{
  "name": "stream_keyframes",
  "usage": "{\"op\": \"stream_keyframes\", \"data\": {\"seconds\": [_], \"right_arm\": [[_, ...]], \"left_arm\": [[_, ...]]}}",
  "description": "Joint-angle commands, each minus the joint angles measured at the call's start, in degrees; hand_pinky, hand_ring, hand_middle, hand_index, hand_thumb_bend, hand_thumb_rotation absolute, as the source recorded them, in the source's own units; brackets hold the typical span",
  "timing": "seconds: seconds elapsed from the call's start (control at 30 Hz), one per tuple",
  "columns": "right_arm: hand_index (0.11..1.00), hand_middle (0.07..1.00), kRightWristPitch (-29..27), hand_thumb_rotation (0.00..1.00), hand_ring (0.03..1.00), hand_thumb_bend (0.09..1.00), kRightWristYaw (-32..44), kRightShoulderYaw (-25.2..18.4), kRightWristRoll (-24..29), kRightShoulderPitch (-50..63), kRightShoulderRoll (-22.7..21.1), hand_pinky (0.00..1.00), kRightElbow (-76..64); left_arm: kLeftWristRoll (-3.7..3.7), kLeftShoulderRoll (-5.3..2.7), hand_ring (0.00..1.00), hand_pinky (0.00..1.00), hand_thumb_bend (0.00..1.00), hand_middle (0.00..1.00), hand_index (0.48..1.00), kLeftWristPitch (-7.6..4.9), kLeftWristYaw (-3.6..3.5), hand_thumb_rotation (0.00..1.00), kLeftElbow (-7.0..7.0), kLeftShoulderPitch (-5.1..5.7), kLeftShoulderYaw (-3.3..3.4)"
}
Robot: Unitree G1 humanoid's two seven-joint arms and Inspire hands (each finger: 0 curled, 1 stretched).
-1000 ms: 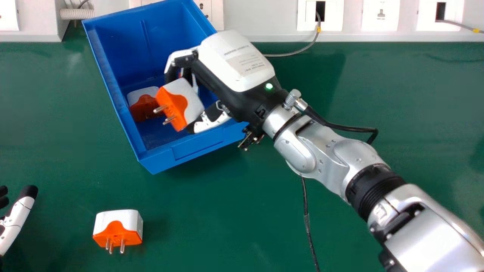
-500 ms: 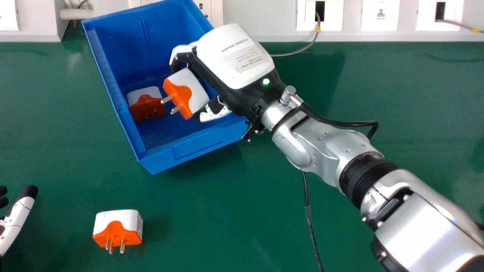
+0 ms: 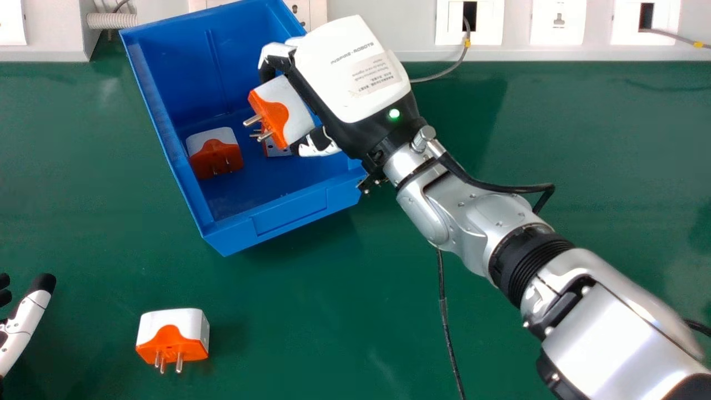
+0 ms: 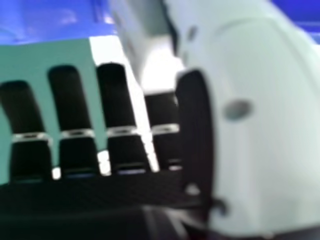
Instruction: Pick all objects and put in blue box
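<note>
Four orange-and-white plug adapters, one mostly hidden, seen w.r.t. the blue box point(image 3: 289, 214). (a) We find the held adapter point(image 3: 297, 114) over the box interior, its metal pins pointing twd. the box's L side. The R hand point(image 3: 355, 78), also over the box, has its fingers and thumb point(image 3: 322, 145) clamped on that adapter; in the right hand view we note its dark fingers point(image 4: 70, 100) side by side w/ small gaps betw. them. (b) We see the inner adapter point(image 3: 214, 147) on the box floor, close to the box's L wall, white part twd. the back, orange part twd. the front. (c) Of the partly hidden adapter point(image 3: 278, 149), we make out a bit of white body & pins, w/in the box outline beneath the held one; we can't tell what it rests on. (d) We locate the outer adapter point(image 3: 172, 339) on the green tabletop point(image 3: 311, 322), in front of the box, three pins facing away from it. (e) The L hand point(image 3: 25, 325), in front & L of the box, has its thumb straight, apart from its fingertips. (f) Behind the box we note the wall trunking point(image 3: 383, 28), w/ sockets.
</note>
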Motion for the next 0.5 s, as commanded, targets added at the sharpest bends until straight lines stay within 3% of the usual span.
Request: {"op": "stream_keyframes", "data": {"seconds": [0.0,0.1,0.17,0.27,0.37,0.47], "right_arm": [[0.951,0.994,0.7,0.06,0.983,0.906,-0.6,-0.2,0.8,-1.6,0.4,0.73,-1.8],[0.982,0.999,1.3,0.07,0.997,0.926,-1.5,-0.1,0.7,-1.1,0.4,0.78,-2.2],[0.993,1.000,2.0,0.08,0.999,0.933,-2.0,0.0,0.5,-0.9,0.5,0.81,-2.4],[1.000,1.000,2.3,0.09,1.000,0.948,-3.1,-0.2,0.7,-0.5,0.5,0.86,-3.0],[1.000,1.000,2.1,0.09,1.000,0.968,-5.6,-0.6,1.1,0.1,0.6,0.89,-3.6],[1.000,1.000,1.3,0.11,1.000,0.976,-9.2,-1.1,1.3,1.0,0.5,0.91,-4.8]], "left_arm": [[0.69,-1.90,0.72,0.66,0.84,0.72,0.737,3.84,-0.75,0.33,2.46,2.17,-0.71],[0.95,-1.68,0.72,0.67,0.84,0.72,0.740,3.97,-0.79,0.33,2.50,2.19,-0.92],[0.72,-1.64,0.73,0.67,0.84,0.72,0.743,4.08,-1.12,0.33,2.53,2.13,-0.76],[1.21,-1.51,0.72,0.66,0.85,0.72,0.740,4.17,-0.40,0.34,2.55,2.18,-1.08],[0.39,-1.64,0.72,0.66,0.85,0.72,0.740,4.15,-1.41,0.34,2.50,2.19,-0.54],[0.92,-1.50,0.72,0.66,0.84,0.72,0.737,3.61,-0.97,0.34,2.48,2.44,-0.84]]}}
